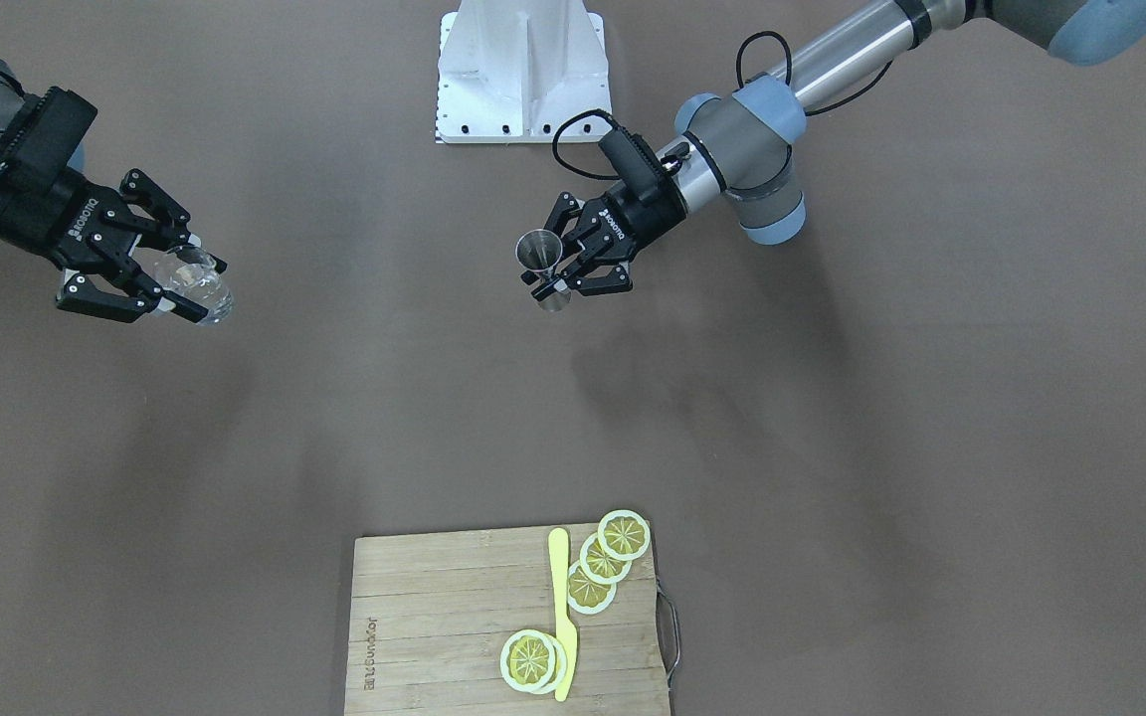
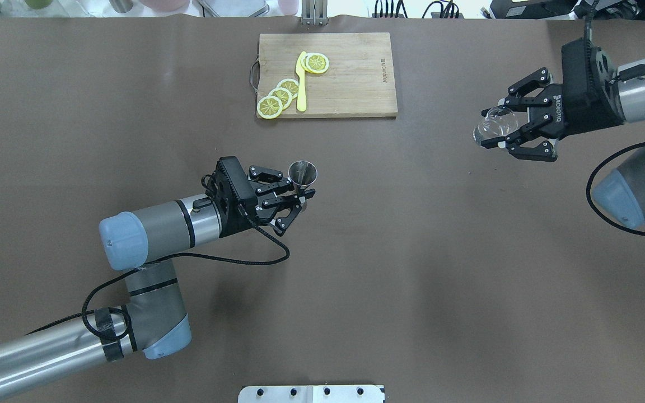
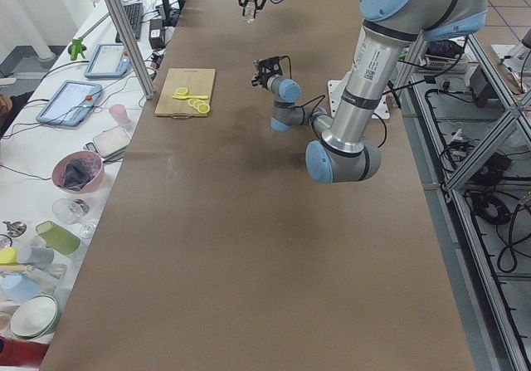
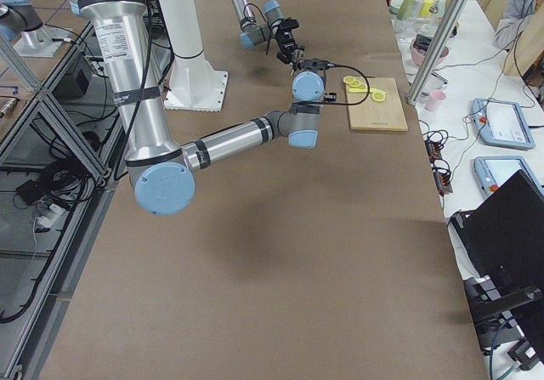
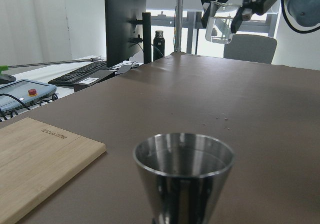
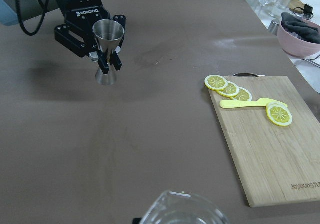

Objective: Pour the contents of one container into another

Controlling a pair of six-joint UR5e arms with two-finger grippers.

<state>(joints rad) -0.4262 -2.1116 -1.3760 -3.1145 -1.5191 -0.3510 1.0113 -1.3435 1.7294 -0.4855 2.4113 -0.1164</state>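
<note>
The grey steel jigger (image 2: pixel 303 172) is held upright off the table with my left gripper (image 2: pixel 300 188) shut on its narrow waist, near the table's middle. It also shows in the front view as the jigger (image 1: pixel 539 250) in the left gripper (image 1: pixel 548 282), and close up in the left wrist view as the jigger (image 5: pixel 184 174). The clear glass tumbler (image 2: pixel 489 129) is held off the table at the far right, with my right gripper (image 2: pixel 495 126) shut on it. In the front view the glass (image 1: pixel 197 278) is far to the left of the jigger. I cannot tell what either holds.
A wooden cutting board (image 2: pixel 350 78) with lemon slices (image 2: pixel 280 96) and a yellow knife (image 2: pixel 301 84) lies at the table's far edge. The white robot base (image 1: pixel 523 70) sits at the near edge. Brown table surface lies between the two grippers.
</note>
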